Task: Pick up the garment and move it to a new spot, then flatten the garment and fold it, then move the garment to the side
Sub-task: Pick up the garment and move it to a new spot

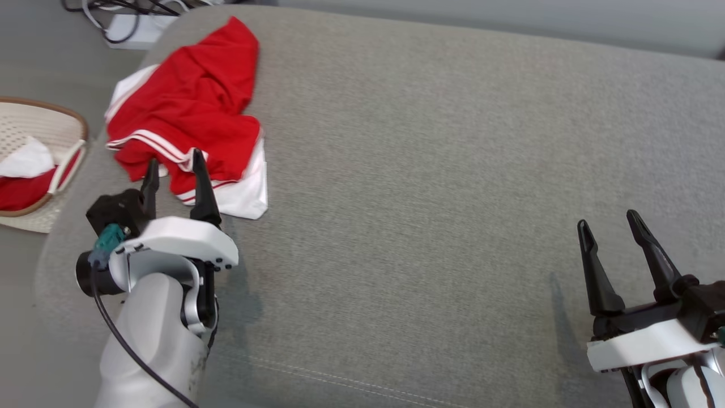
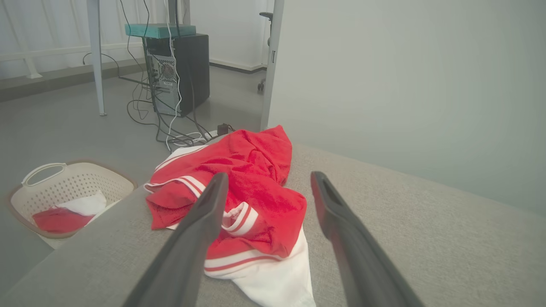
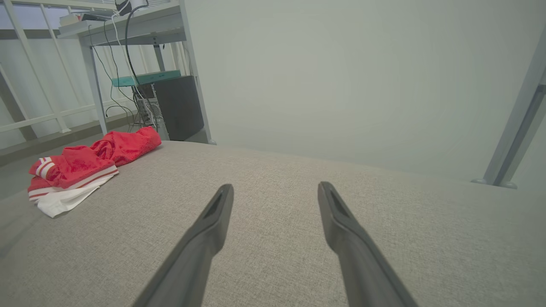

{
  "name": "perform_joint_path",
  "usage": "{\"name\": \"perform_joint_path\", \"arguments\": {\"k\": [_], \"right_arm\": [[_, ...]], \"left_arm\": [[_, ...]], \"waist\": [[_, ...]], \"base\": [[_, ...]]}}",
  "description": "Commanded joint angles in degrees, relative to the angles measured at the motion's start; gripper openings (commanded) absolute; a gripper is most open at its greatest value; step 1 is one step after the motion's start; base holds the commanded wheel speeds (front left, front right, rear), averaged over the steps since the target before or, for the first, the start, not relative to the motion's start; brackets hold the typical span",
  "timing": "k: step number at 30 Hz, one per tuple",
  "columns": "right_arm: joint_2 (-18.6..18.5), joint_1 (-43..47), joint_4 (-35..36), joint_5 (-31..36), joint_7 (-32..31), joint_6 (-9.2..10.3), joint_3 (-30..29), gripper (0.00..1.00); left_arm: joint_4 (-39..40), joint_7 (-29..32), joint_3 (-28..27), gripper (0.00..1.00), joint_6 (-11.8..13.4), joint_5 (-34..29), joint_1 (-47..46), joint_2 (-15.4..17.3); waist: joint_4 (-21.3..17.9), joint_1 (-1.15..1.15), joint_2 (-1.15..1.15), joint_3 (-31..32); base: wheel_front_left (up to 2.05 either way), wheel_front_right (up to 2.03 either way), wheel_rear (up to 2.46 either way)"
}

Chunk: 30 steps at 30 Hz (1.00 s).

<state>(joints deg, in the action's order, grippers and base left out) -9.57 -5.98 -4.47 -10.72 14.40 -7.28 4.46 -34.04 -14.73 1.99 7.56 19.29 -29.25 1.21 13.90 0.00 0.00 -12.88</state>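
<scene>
Left gripper [image 1: 174,158] stood with its two dark fingers spread wide in the head view, tips at the near edge of the red and white garment [image 1: 187,107], nothing pinched between them. The garment lay crumpled in a heap at the far left corner of the grey cushion [image 1: 425,170]. Off that corner, down on the floor [image 1: 34,56], sat a pale basket [image 1: 72,113] with some loose cloth [image 1: 20,192], red and white, inside it. The right gripper [image 1: 607,219] hung at the lower right, well apart from the garment, fingers likewise parted and empty.

From the left wrist view, the fingers framed the heap just ahead of them; whether they touched it I could not tell. Behind it stood a dark computer tower [image 2: 187,72] with a tangle of cables [image 2: 170,128] on the floor.

From the right wrist view, the right fingers were splayed over bare cushion, with the garment far off to the left by the cushion's edge.
</scene>
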Motion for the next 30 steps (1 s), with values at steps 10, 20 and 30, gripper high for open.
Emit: {"name": "perform_joint_path", "arguments": {"k": [10,20,30], "right_arm": [[-0.6,-4.6,2.1,-0.5,0.6,-0.21,2.4,1.0],[-0.9,-7.0,1.8,-1.0,0.6,-0.21,3.4,1.0],[-0.8,-8.1,1.6,-0.9,0.6,-0.21,3.9,1.0]], "left_arm": [[-16.9,-0.3,-5.0,1.0,2.2,-0.4,-13.5,5.8],[-30.4,3.0,-6.2,1.0,4.2,0.3,-20.9,10.3],[-37.5,6.6,-6.5,0.0,3.5,1.8,-23.8,12.4]], "waist": [[-7.2,0.0,0.0,-7.7],[-9.8,0.0,0.0,-10.9],[-11.3,0.0,0.0,-11.4]], "base": [[0.0,0.0,0.0],[0.0,0.0,0.0],[0.0,0.0,0.0]]}}
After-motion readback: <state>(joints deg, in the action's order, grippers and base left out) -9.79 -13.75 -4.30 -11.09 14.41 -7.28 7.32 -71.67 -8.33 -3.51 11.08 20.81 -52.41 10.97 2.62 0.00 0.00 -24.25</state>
